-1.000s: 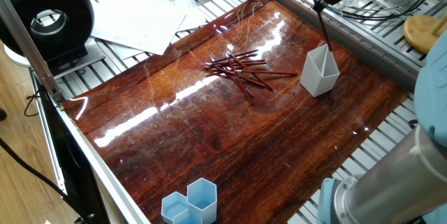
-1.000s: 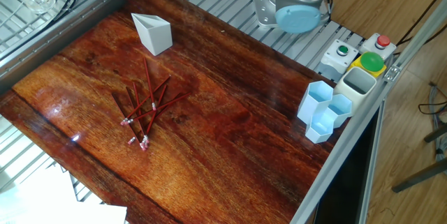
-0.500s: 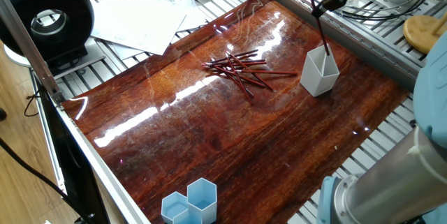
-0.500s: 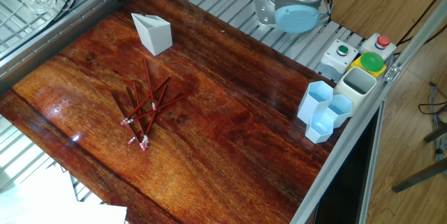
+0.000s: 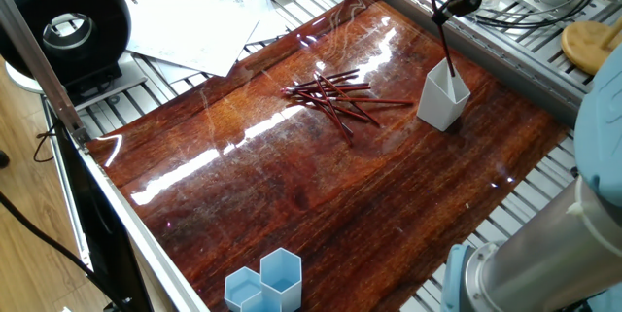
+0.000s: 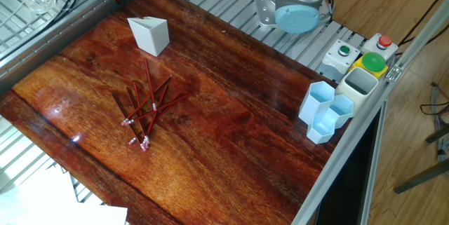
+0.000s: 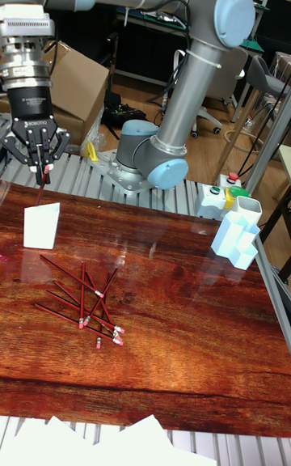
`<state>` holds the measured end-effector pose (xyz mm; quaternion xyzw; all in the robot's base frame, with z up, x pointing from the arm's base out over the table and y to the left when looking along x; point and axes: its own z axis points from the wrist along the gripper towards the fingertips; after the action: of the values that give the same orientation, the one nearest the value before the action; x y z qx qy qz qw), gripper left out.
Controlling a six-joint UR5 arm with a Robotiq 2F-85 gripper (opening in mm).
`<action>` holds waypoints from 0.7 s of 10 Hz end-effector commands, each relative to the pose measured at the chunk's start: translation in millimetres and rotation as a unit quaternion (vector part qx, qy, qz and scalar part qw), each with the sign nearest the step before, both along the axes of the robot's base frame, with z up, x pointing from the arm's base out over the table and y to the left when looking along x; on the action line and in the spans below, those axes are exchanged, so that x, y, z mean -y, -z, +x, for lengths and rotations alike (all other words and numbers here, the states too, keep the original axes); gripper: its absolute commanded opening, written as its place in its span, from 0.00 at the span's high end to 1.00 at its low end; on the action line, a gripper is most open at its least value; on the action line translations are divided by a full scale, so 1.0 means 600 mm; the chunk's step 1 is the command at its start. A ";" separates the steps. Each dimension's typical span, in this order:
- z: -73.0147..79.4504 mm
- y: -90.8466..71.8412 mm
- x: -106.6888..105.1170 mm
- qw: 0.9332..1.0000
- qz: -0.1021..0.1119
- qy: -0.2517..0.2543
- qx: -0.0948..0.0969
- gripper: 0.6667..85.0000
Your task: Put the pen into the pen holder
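While the hand pinches the upper end of one dark red pen, fingers closed on it, the pen hangs steeply with its lower tip dipping inside the white pen holder at the far right of the wooden bench. Insertion has only begun; the pen must still be lowered. A heap of similar pens lies just left of the holder, apart from it.
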<state>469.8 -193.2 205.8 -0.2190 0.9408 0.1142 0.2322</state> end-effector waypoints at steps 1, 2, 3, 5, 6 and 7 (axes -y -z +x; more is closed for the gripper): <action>0.006 -0.019 -0.016 1.000 -0.001 0.020 -0.003 1.00; 0.003 -0.026 -0.018 0.999 -0.011 0.028 -0.014 1.00; 0.003 -0.034 -0.020 0.999 -0.017 0.034 -0.019 1.00; 0.012 -0.049 -0.017 0.999 -0.019 0.025 -0.009 1.00; 0.020 -0.060 -0.008 1.000 -0.025 0.018 0.002 1.00; 0.025 -0.070 -0.008 1.000 -0.020 0.015 0.008 1.00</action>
<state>476.2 -187.0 231.2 -0.2051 0.9487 0.0920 0.2223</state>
